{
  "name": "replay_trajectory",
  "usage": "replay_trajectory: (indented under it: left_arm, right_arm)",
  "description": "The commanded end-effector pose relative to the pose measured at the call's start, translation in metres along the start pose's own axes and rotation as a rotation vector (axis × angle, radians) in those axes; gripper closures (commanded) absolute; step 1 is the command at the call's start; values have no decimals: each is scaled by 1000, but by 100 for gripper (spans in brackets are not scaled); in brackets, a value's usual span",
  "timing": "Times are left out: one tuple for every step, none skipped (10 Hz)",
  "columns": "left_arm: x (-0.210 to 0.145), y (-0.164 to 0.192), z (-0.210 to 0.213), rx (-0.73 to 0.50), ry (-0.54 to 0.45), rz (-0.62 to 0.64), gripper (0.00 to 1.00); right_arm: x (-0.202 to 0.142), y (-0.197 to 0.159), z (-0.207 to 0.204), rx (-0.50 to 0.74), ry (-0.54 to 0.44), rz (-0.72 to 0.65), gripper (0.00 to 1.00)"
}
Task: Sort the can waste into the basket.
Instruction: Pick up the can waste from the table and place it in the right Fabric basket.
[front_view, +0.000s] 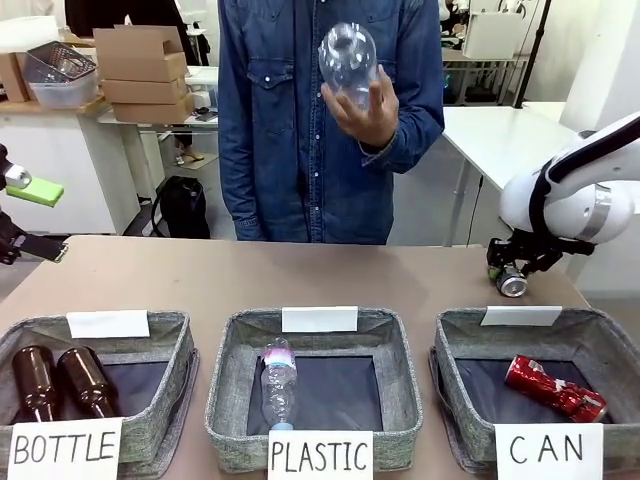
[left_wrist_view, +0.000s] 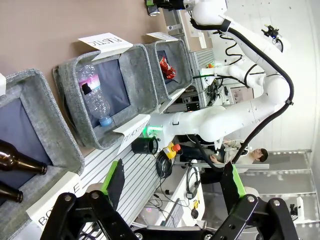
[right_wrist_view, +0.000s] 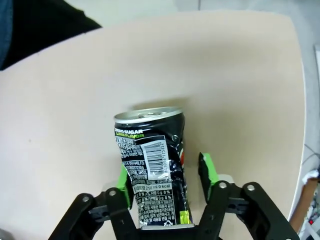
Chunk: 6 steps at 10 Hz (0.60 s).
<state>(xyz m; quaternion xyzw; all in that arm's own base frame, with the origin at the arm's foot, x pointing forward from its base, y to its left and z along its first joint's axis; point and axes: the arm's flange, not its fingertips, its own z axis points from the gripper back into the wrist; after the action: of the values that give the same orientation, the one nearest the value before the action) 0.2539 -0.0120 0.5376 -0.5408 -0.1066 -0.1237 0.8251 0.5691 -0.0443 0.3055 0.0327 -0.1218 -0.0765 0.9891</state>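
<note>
A black can (right_wrist_view: 155, 170) with silver ends lies on the table (right_wrist_view: 60, 125), seen as well just behind the right basket as the black can (front_view: 512, 283). My right gripper (front_view: 510, 268) straddles it. One green pad (right_wrist_view: 126, 186) touches its side, and the other leaves a narrow gap. The grey basket (front_view: 600, 335) signed "CAN" stands at the front right with a crushed red can (front_view: 555, 388) inside. My left gripper (left_wrist_view: 172, 185) is open and holds nothing, up at the table's far left (front_view: 35, 218).
A person across the table holds a clear plastic bottle (front_view: 347, 60) up in one hand. The middle basket (front_view: 225, 370) signed "PLASTIC" holds a clear bottle (front_view: 279, 385). The left basket (front_view: 175, 345) signed "BOTTLE" holds two brown bottles (front_view: 60, 382).
</note>
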Motion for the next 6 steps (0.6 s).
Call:
replay_trajectory:
  left_arm:
    - [1,-2,0,-26,-9,-16,0]
    - [1,-2,0,-26,-9,-16,0]
    - [1,-2,0,-26,-9,-16,0]
    - [1,-2,0,-26,-9,-16,0]
    - [1,-2,0,-26,-9,-16,0]
    - [1,-2,0,-26,-9,-16,0]
  right_arm:
    - [5,6,2,-24,4,-1,100]
    - [4,7,1,-35,12,11,86]
    - [3,9,1,-42,35,43,95]
    - [3,10,0,-19,41,25,100]
    - [4,9,0,19,27,-6,100]
    - [4,8,0,0,25,-4,100]
